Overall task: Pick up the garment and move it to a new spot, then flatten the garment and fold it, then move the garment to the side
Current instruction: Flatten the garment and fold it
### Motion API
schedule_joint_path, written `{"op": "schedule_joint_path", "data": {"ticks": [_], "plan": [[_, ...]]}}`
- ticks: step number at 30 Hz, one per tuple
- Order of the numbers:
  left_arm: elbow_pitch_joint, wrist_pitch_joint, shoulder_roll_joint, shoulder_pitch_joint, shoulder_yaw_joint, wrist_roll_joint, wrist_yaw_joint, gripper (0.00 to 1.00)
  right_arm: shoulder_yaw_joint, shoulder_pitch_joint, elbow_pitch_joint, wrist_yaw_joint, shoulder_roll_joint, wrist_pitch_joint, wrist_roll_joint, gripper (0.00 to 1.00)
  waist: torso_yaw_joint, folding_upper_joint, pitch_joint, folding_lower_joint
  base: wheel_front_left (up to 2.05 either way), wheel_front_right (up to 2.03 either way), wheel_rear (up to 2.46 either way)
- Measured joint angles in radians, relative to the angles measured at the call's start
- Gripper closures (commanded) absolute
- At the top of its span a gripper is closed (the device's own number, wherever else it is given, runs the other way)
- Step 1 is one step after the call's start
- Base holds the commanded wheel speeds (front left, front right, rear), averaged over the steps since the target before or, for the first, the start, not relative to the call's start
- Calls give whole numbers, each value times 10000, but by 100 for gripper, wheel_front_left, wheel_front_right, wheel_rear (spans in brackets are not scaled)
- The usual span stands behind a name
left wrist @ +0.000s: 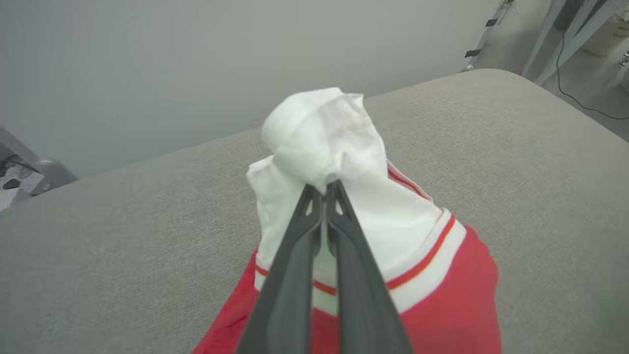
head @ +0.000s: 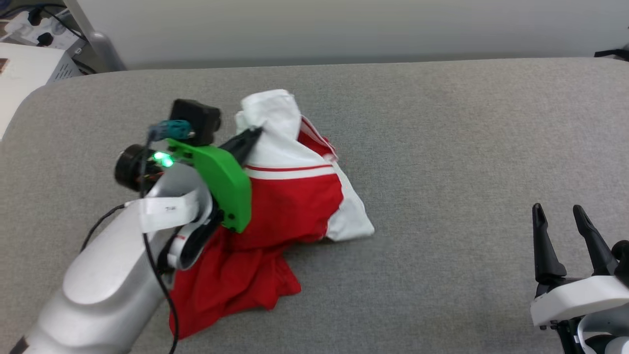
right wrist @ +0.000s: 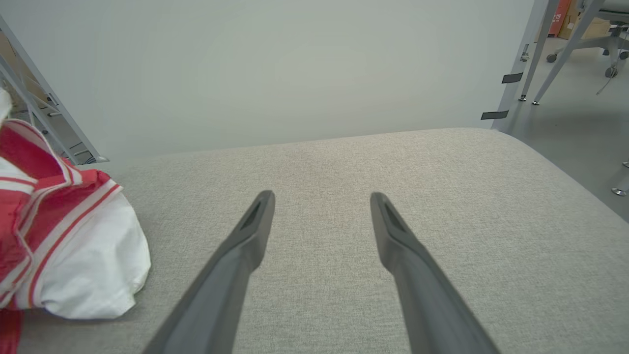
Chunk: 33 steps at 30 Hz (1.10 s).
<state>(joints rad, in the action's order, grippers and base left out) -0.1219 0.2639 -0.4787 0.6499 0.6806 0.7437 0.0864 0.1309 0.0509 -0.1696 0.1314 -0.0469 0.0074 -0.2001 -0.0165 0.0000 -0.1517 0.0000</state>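
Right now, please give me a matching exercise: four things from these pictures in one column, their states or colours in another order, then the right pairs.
Things:
1. left gripper
2. right gripper
3. garment
4. wrist cover

States or colours:
A. bright green
B. open, holding nothing
C. crumpled in a heap
D. shut on white fabric

Pairs: 1-D, 2-B, 3-C, 4-A.

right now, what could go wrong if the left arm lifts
The left end effector is shut on only a small white bunch of the shirt, so it may slip out. The shirt is crumpled, so it may hang twisted and land bunched. The right end effector sits open, far from it.
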Motion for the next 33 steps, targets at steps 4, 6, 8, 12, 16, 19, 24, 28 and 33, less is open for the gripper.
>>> {"op": "schedule_joint_path", "data": {"ticks": [4, 6, 8, 12, 16, 19, 24, 28, 33], "plan": [[238, -441, -662, -1107, -907, 575, 732, 100, 31, 68, -56, 0, -2, 61, 0, 0, 220, 0, 56, 0, 0, 0, 0], [230, -717, -941, -1936, -1365, 976, 1035, 100, 38, 78, -81, 0, 0, 73, 2, 0, 324, 0, 61, 0, 0, 0, 0], [23, -1016, -1072, -3049, -1653, 1427, 1197, 100, 58, 78, -136, 0, -2, 161, 10, 0, 452, 0, 32, 0, 0, 0, 0], [-458, -1386, -817, -4102, -1603, 1845, 1175, 100, 54, 77, -169, 0, 0, 238, 35, 0, 594, 0, -16, 0, 0, 0, 0], [-813, -1856, -309, -4447, -1388, 1904, 938, 53, 42, 71, -213, 0, 0, 324, 111, 0, 690, 0, -21, 0, 0, 0, 0], [-961, -2435, -79, -4451, -1356, 1816, 842, 0, 33, 71, -232, 0, 0, 378, 127, 0, 718, 0, 56, 0, 0, 0, 0], [-1103, -3697, 96, -4451, -1361, 1313, 826, 0, 21, 76, -240, 0, -2, 426, 213, 0, 750, 0, 250, 0, 0, 0, 0], [-1037, -4763, 194, -4457, -1498, 867, 777, 0, -10, 78, -245, 0, 0, 500, 228, 0, 771, 0, 415, 0, 0, 0, 0], [-608, -5166, 382, -4500, -1927, 84, 777, 0, -44, 77, -253, 0, 0, 514, 320, 0, 848, 0, 508, 0, 0, 0, 0]]}}
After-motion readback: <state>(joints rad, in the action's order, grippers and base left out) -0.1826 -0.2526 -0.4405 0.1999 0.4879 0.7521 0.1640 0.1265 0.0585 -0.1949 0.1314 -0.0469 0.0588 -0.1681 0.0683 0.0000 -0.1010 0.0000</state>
